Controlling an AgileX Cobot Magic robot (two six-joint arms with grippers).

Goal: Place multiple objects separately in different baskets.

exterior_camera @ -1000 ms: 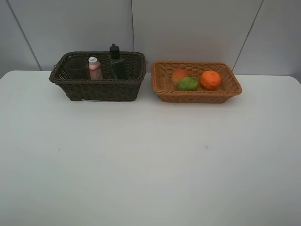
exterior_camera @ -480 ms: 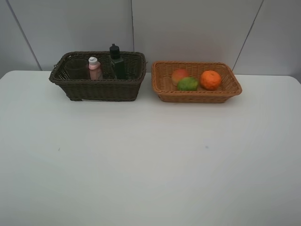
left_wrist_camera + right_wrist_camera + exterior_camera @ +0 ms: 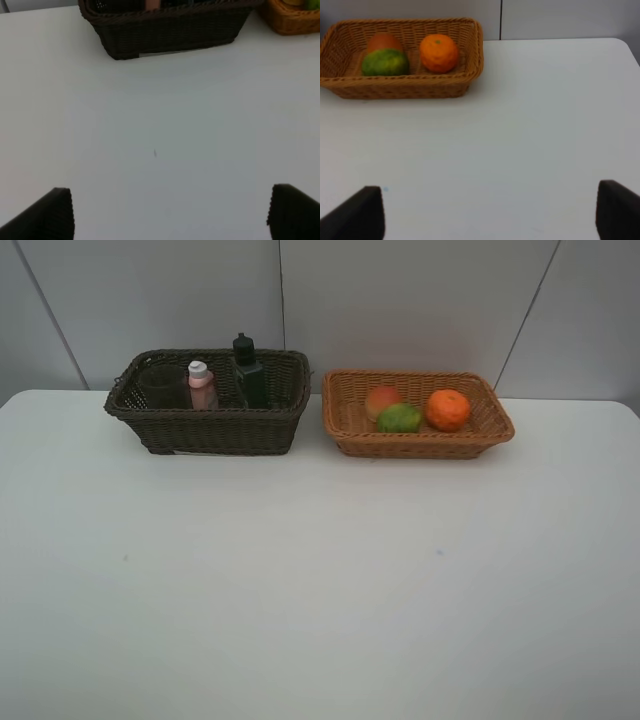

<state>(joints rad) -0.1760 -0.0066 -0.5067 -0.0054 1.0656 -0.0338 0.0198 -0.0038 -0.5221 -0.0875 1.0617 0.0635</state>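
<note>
While both grippers, left [image 3: 167, 215] and right [image 3: 490, 215], hang wide open and empty above the surface [image 3: 320, 580], the dark basket [image 3: 167, 30] lies ahead of the left, the tan basket [image 3: 400, 85] ahead of the right.

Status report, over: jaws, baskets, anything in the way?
Both jaws open, holding nothing. Bottles and cup in dark basket; three fruits in tan basket. Table between arms and baskets bare.

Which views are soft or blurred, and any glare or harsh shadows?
Exterior high: even, diffuse light, no glare; only faint shadows under the dark basket and tan basket; the cup barely separates from the dark weave. Left wrist: soft overall, left pincer fingertips blurred, basket cropped. Right wrist: orange fairly sharp, right pincer fingertips out of focus.
</note>
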